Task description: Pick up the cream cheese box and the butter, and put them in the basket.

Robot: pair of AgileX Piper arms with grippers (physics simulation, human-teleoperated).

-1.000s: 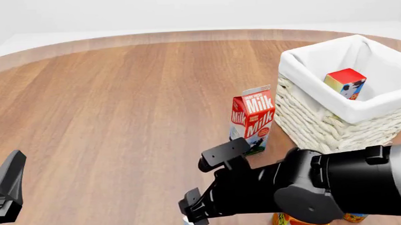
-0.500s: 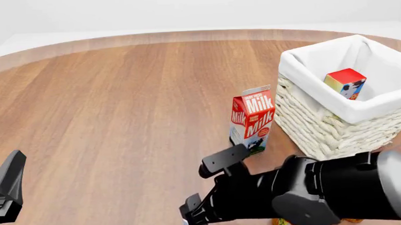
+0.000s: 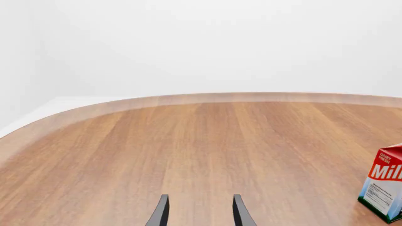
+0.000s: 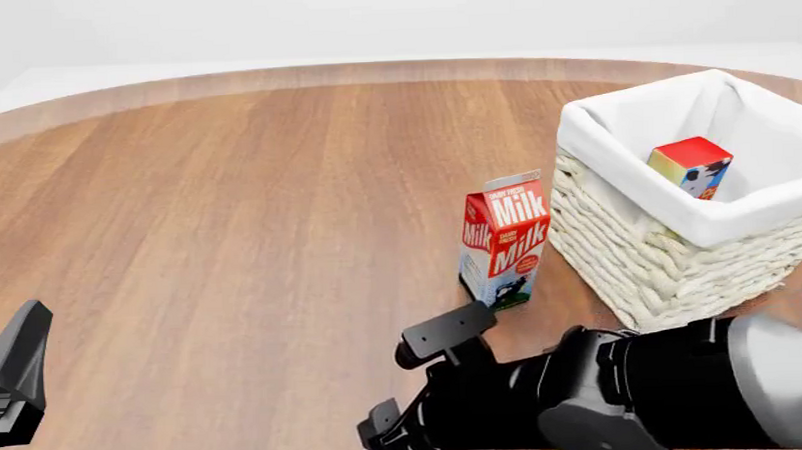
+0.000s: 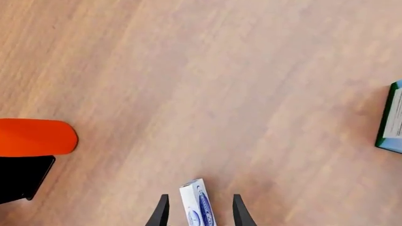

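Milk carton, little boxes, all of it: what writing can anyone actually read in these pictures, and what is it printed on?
"Milk", twice in big white letters, on the milk carton.
"DAIRY FRESH" and a cut-off "Mil", on the same carton in the left wrist view.
Smaller print on that carton: too small to read.
The butter in the basket: cow picture, no legible lettering.
The cream cheese box on the table: blue oval mark, unreadable.
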